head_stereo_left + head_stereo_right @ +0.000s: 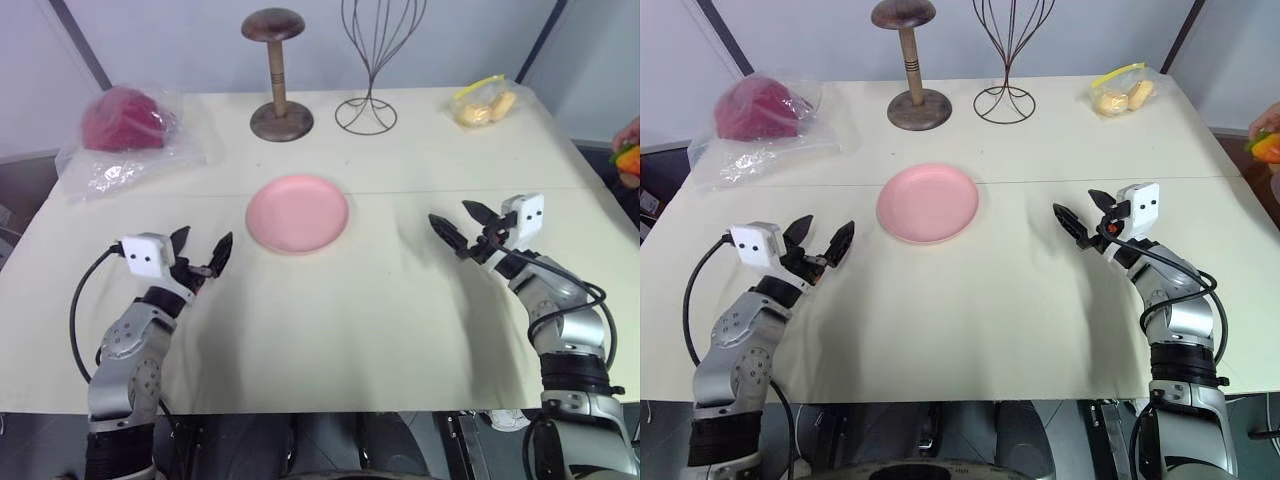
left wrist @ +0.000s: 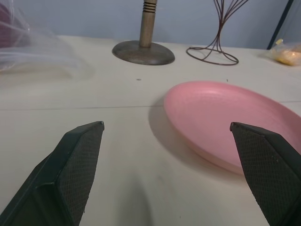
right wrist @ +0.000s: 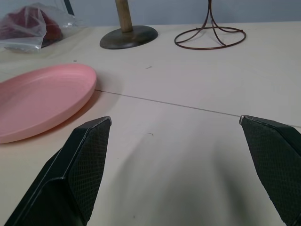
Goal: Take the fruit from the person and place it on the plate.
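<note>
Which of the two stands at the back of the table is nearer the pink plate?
The brown wooden stand with the round base, almost straight behind the round pink plate; the thin wire stand sits further right.

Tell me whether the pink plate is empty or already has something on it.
Empty: the round flat pink plate shows a bare surface, with nothing lying on it.

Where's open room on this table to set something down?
The round pink plate lies bare between the open left gripper and open right gripper; the cream tablecloth in front is free. The far edge is crowded around the brown wooden stand.
</note>
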